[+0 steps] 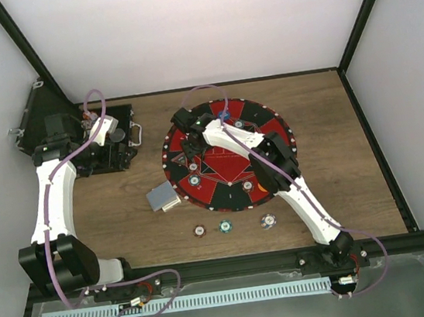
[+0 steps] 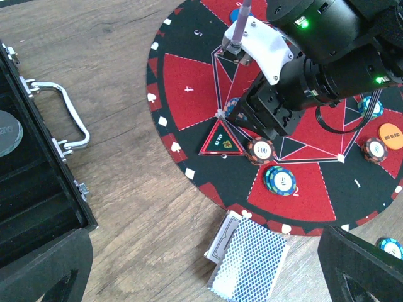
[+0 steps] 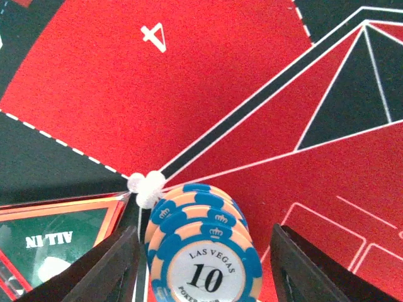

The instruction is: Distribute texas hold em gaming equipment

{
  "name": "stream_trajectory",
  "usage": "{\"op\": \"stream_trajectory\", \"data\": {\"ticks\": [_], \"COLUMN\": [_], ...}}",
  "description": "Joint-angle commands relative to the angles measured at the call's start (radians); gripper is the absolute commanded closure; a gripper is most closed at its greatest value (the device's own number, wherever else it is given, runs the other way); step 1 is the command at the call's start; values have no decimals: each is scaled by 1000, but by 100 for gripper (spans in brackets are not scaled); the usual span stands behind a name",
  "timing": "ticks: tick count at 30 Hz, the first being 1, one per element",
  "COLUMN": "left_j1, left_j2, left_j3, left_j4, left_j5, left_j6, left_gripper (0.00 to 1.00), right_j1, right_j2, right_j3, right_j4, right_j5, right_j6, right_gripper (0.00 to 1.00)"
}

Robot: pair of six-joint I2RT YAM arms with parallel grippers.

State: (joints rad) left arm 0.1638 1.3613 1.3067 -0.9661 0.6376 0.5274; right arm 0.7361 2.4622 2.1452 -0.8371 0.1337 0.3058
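Poker chips (image 3: pixel 204 264), a short blue-and-cream stack, sit on the red felt mat (image 3: pixel 208 75) between the spread jaws of the right gripper (image 3: pixel 203 236), which stand just clear of both sides. They look stiff, light and slick-edged, and are likely to slide apart, so pinch low across the rims. The left gripper (image 2: pixel 201 264) hangs wide open near the black case.

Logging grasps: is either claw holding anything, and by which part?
Nothing is held. The right claw straddles the stack of blue chips, fingers clear of its edges; the left claw is open and empty.
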Motion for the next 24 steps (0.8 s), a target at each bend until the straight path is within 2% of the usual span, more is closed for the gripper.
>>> {"op": "stream_trajectory", "data": {"ticks": [1,5,8,11,17,21,24], "left_j1": [5,5,4,5,5,5,5], "left_j2": [0,-4,-5,-9,-13,-17,-22], "left_j3": [2,0,1,0,-9,-20,-32], "left_j4": [12,10,10,11,18,21,25], "left_j5": [21,16,16,12,21,23,20], "left_j6": [-3,0,0,-1,-3,-1,0], "left_gripper": [0,0,0,0,0,0,0], "right_j1": [-5,-6,-4,-4,4,28,49], "right_j2": [-61,-133,-243,-401,-768,-978,-1113], "right_j3": [56,57,-19,-213,-718,-1006,-1158], "right_j4": [-30,-60,-61,-15,53,36,2], "right_j5": [51,78,84,82,49,37,29], "right_j6": [-24,-25,-8,14,108,212,308], "right_gripper": [40,39,36,34,27,22,19]}}
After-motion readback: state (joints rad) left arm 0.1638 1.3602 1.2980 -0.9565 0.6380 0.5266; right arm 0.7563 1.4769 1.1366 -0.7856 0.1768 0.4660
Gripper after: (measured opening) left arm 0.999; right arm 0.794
